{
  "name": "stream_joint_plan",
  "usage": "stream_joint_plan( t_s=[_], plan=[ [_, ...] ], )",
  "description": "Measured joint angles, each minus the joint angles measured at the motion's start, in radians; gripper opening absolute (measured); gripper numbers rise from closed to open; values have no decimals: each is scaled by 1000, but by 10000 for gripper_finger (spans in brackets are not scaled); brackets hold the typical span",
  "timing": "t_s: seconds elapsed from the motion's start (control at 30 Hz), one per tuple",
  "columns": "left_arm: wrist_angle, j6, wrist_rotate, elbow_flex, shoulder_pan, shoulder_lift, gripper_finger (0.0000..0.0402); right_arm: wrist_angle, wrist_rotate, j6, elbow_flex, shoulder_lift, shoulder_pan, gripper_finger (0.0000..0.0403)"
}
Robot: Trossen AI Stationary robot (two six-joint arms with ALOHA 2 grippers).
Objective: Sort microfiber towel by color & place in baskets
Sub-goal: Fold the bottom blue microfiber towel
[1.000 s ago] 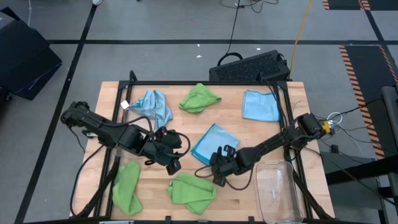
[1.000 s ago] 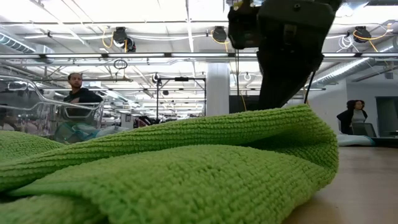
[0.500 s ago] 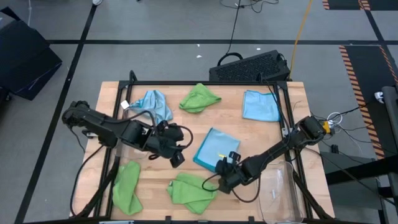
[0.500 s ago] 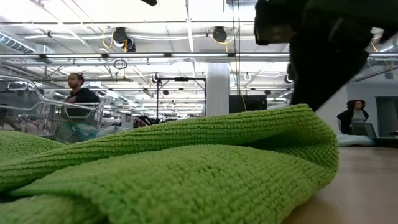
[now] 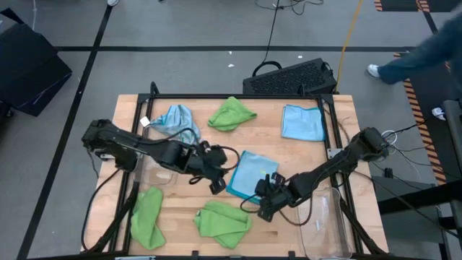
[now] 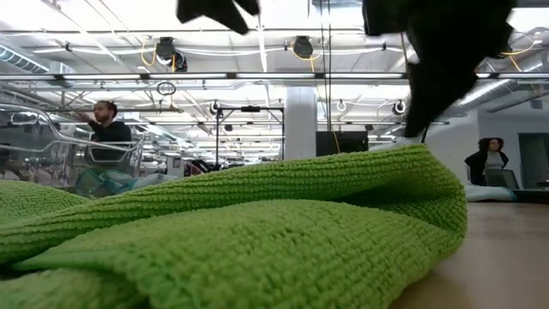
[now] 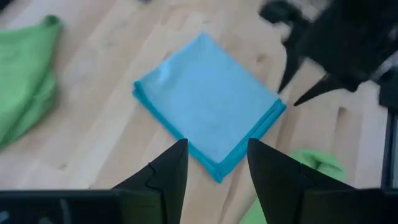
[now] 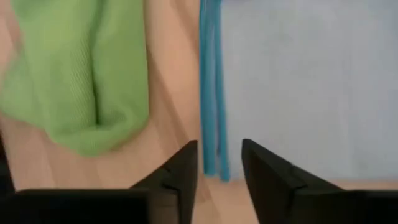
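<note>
The folded blue towel [image 5: 249, 175] lies flat at the middle of the wooden table [image 5: 339, 148], with both grippers at its edges. The left gripper [image 5: 219, 180] hovers at its left corner, fingers parted and empty. The right gripper [image 5: 263, 200] sits at its near edge, fingers also apart with nothing between them, next to a crumpled green towel [image 5: 224, 220]. A clear basket [image 5: 321, 220] stands at the table's near right corner. Two more blue towels [image 5: 302, 121] and two green ones [image 5: 232, 113] lie scattered around. A person [image 6: 107, 129] stands in the room beyond.
</note>
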Motion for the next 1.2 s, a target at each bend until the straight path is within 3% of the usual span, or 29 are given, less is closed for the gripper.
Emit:
stream_joint_plan(
  t_s=[0.1, 0.27, 0.6, 1.07, 1.2],
  plan=[
    [82, 39, 54, 1, 16, 58, 168, -42, 56, -39, 0, -52, -8, 150],
    [178, 103, 119, 0, 44, 162, 168, -82, 50, -80, -76, -100, -38, 158],
    [247, 125, 184, 0, 91, 338, 168, 116, -80, -123, -371, -135, -134, 154],
    [68, -9, 278, 0, 83, 440, 168, 180, -76, -384, -382, -138, -325, 155],
    [94, -63, 385, 0, 92, 440, 168, 248, -77, -460, -413, -138, -407, 155]
  ],
)
